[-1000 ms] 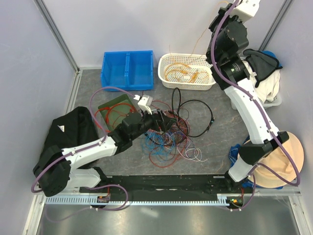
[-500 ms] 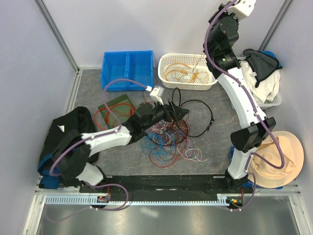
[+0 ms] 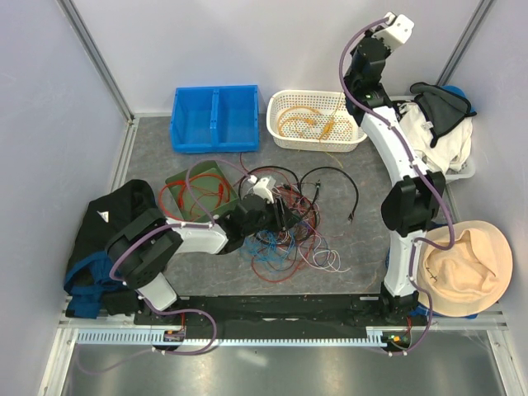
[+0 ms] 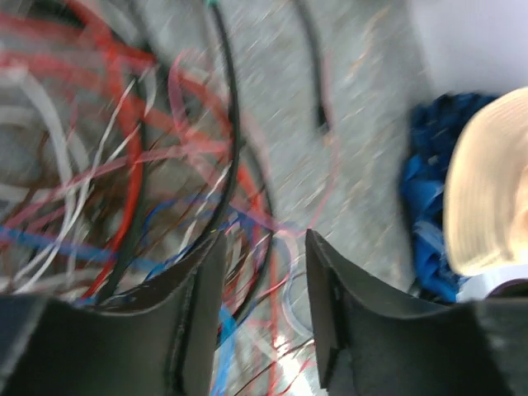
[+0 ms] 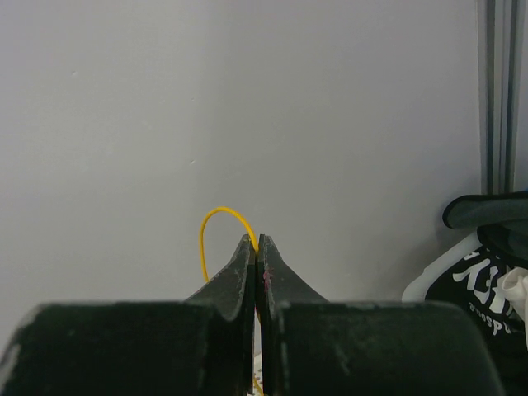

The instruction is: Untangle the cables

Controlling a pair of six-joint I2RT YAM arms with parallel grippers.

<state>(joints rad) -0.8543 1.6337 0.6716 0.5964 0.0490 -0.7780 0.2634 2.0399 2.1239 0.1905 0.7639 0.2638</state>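
Top external, cables [image 3: 301, 238] a loose tangle, red, blue, black loops

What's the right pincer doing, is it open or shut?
Shut. The right pincer has its jaws pressed together on a thin yellow cable.

Plain pale grey walls [image 3: 247, 41] enclose a dark grey speckled table top [image 3: 363, 256] on three sides. Metal posts [image 3: 95, 58] stand in the back corners. A perforated rail [image 3: 272, 336] runs along the near edge. The light is soft and even.
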